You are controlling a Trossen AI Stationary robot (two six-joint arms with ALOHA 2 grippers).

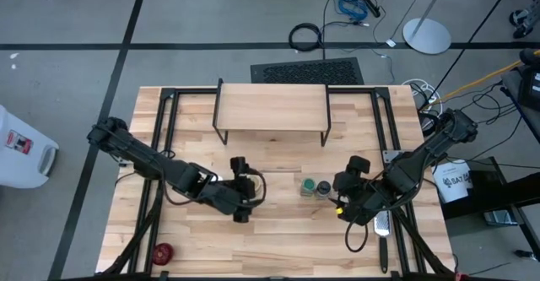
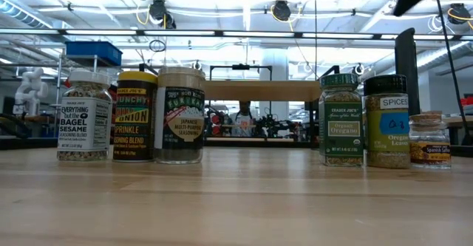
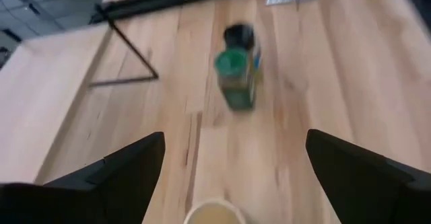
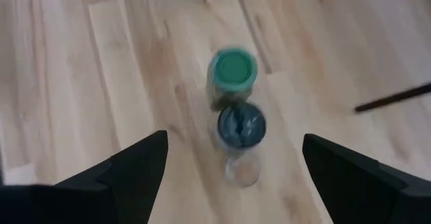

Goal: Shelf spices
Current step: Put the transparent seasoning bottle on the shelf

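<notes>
From above, your left tool (image 1: 240, 190) and right tool (image 1: 348, 188) hang open over the table (image 1: 278, 239), flanking the green-lidded jar (image 1: 309, 186); the shelf (image 1: 272, 109) stands bare behind. At table height, you see six jars standing in two groups. Your left wrist faces the green lid (image 3: 233, 61); your right wrist does too (image 4: 232, 69).

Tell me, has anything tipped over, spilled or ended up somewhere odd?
Nothing is tipped or spilled. The jars stand upright in two groups on the table. The shelf carries none yet. A red thing lies alone near the table's edge.
</notes>
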